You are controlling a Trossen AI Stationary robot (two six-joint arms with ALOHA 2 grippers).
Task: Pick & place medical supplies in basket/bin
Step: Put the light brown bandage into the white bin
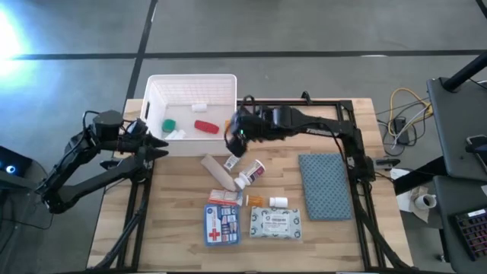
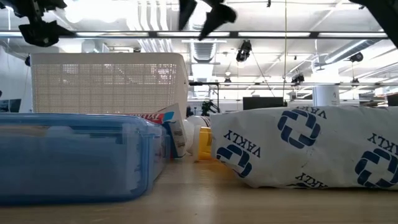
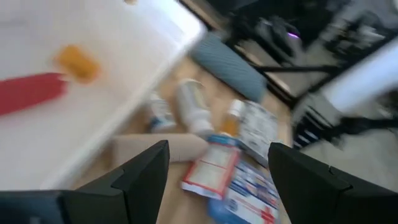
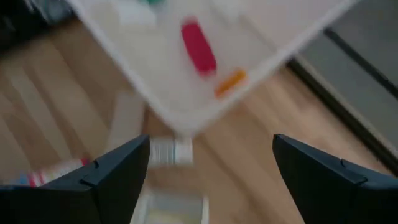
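Table (image 1: 183,228): pale matt wood planks. Bin (image 1: 221,87): perforated white plastic. Pad (image 1: 326,185): blue-grey, probably textured cloth.

— How many bins sit on the table?
— One white bin (image 1: 190,85). Inside it: one red tube (image 1: 206,127), one green piece (image 1: 169,122), one orange bit (image 3: 78,61), plus two small white items too small to name.

— And loose on the wood?
— One tan roll (image 1: 217,174), two white pill bottles (image 1: 249,173), one small white-capped orange vial, one blue-white first-aid pouch (image 1: 222,224) with one leaflet above it, one white wipes pack (image 1: 275,223).

— Anything else?
— One blue-grey cloth pad (image 1: 326,185). Two dark arms, one gripper each: left gripper (image 1: 156,148), right gripper (image 1: 235,138).
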